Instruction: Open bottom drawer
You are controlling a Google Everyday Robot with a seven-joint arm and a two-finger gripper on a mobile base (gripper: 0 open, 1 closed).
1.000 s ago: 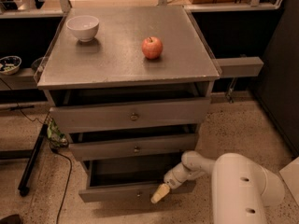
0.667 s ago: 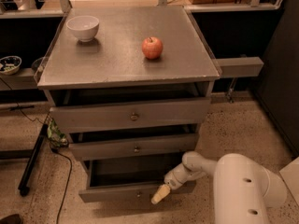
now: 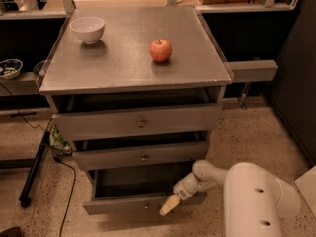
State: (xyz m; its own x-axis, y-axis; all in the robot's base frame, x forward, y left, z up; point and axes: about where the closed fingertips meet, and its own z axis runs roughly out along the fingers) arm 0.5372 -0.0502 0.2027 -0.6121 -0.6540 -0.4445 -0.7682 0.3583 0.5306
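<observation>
— So, working from the left, what is on the grey metal-look worktop (image 3: 123,73)?

— A round white bowl (image 3: 87,28) sits near its back left corner. A red apple (image 3: 161,50) stands well apart from it, right of the middle. Neither one matters for the job.

— And below?

— Three grey flat-fronted drawers. The tall top drawer (image 3: 98,125) and the middle drawer (image 3: 113,158) each stick out slightly and show a small round knob. The bottom drawer (image 3: 118,205) stands out much further, with the dark inside of its box open to view behind the front.

— Where is the claw?

— The tan-tipped claw (image 3: 169,205) is low down, right of centre, in front of the bottom drawer's front, its tip near the lower edge. The rounded white arm (image 3: 256,196) reaches in from the lower right. I cannot tell whether the claw is wide or narrow.

— What has changed in the last second?

— Almost nothing. The drawer front sits where it did a second ago, and the claw is at the same spot in front of it. The bowl and apple have not shifted.

— Meaning?

— I judge the pull to be finished or stalled. The drawer is clearly open, so the task looks nearly or fully done. What probably remains is for the claw to back away without nudging the front shut.
</observation>
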